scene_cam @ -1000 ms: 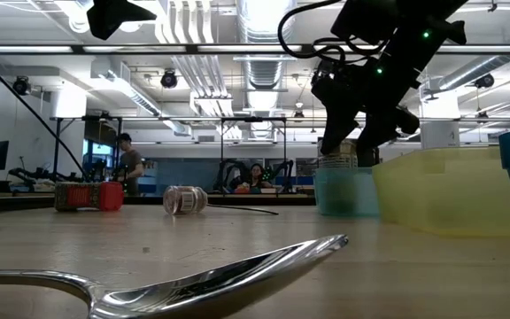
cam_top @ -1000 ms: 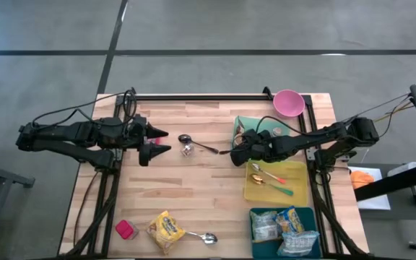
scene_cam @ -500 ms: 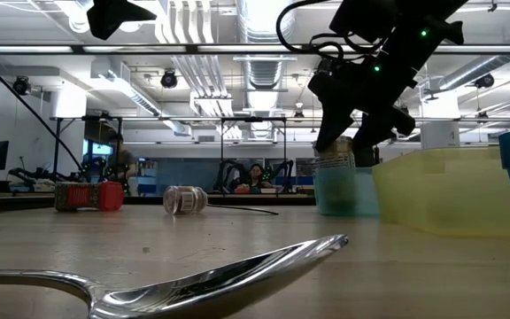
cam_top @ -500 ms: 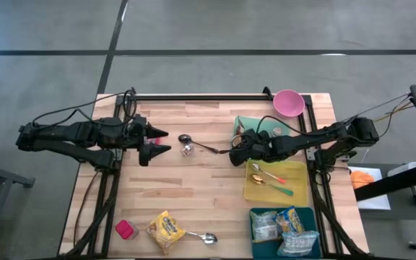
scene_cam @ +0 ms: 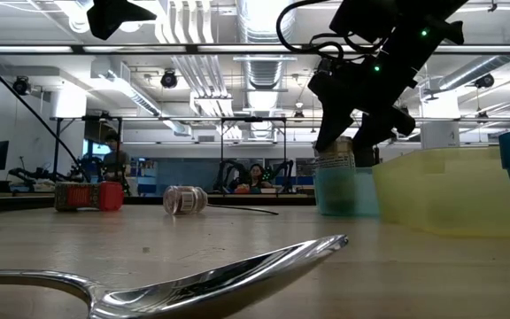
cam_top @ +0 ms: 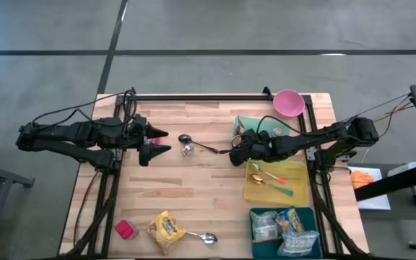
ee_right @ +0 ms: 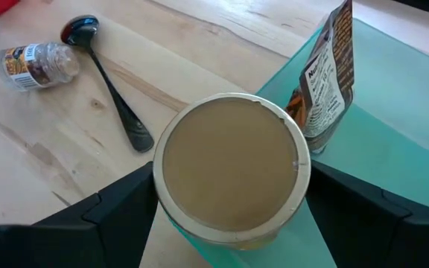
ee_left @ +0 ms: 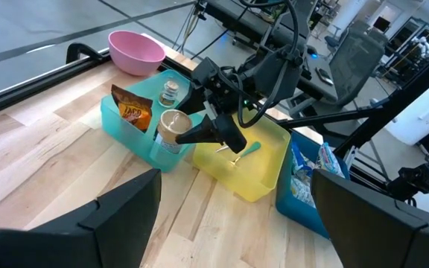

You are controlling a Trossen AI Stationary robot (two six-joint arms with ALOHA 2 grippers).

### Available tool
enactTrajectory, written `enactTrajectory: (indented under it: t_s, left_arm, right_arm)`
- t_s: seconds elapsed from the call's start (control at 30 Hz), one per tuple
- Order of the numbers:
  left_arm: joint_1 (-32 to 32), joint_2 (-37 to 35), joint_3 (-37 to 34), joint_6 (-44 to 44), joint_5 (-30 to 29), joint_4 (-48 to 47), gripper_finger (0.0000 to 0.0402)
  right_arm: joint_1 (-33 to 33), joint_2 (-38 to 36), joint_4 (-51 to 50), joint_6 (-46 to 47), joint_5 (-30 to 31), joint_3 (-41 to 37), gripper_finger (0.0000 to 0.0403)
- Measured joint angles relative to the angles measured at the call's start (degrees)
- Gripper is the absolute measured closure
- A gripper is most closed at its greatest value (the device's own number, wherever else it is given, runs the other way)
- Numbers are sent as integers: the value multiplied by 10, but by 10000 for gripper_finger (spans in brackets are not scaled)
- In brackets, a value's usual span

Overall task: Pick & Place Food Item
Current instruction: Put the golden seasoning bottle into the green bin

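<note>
From my station I read the right gripper [cam_top: 235, 153] with its two fingers [ee_right: 118, 216] spread on either side of a tan-lidded cup [ee_right: 229, 170]; each finger stands flush against the cup wall, so I report the jaws clamped on the cup. In the left wrist view the same cup [ee_left: 173, 128] stands upright at the near corner of the teal bin [ee_left: 129, 132], with the right gripper's dark fingertips reaching over it. In that bin, just beside the cup, a brown snack packet [ee_right: 322, 85] stands on edge, and a small jar [ee_left: 169, 92] sits farther in. The pink bowl [cam_top: 288, 102] rests at the table's far right corner, past the teal bin. Next to the bin toward the table's front lies the yellow tray [cam_top: 300, 193] holding utensils, and past that a blue bin [cam_top: 252, 217] filled with food packets. On the bare wooden table [cam_top: 193, 180], near the cup, a dark spoon [ee_right: 114, 93] lies with a small spice jar [ee_right: 36, 63] on its side just beside its bowl. The left gripper [cam_top: 159, 141] waits at the table's left side, raised off the surface, its fingers apart and holding nothing. At the front edge of the table I see a red container [cam_top: 126, 230], a yellow snack bag [cam_top: 165, 231] and a silver spoon [cam_top: 202, 237] touching that bag. In the low view, people show in the room behind the table.
</note>
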Motion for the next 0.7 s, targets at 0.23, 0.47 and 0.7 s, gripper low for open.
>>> enactTrajectory:
  t_s: [0.23, 0.47, 0.7]
  left_arm:
    - [0, 0, 0, 0, 0, 0, 53]
    - [0, 0, 0, 0, 0, -8, 53]
    - [0, 0, 0, 0, 0, -10, 53]
  right_arm:
    - [0, -7, 0, 2, -21, 0, 87]
    - [0, -14, 3, 2, -22, 0, 87]
    - [0, -20, 0, -1, -23, 0, 87]
